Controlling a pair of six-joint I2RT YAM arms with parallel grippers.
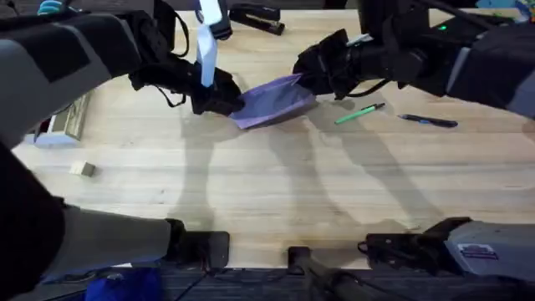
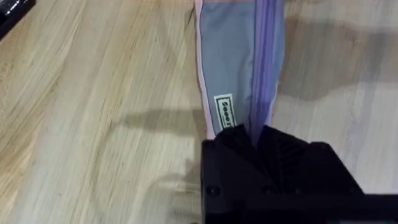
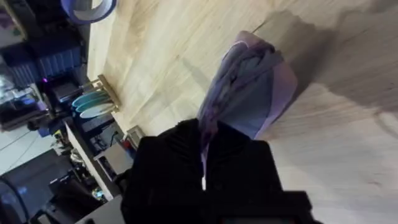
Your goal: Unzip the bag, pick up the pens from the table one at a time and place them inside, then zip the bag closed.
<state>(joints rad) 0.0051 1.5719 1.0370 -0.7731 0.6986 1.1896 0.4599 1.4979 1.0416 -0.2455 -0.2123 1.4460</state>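
Both ends of the soft lavender and grey-blue fabric pouch [image 1: 274, 101] vanish inside black fingers: the left gripper [image 1: 219, 99] pinches one end, the right gripper [image 1: 311, 77] clamps the zipper end. The pouch is held above the butcher-block table [image 1: 267, 184]. Beside the pouch lie a thin green pen [image 1: 359, 114] and a dark pen [image 1: 427, 121]; beyond it sits a black stapler [image 1: 257, 18].

Wooden desk [image 1: 276, 180]: purple pouch [image 1: 272, 102], green pen [image 1: 359, 114], dark pen [image 1: 428, 121], black stapler [image 1: 257, 18], small block [image 1: 82, 169].
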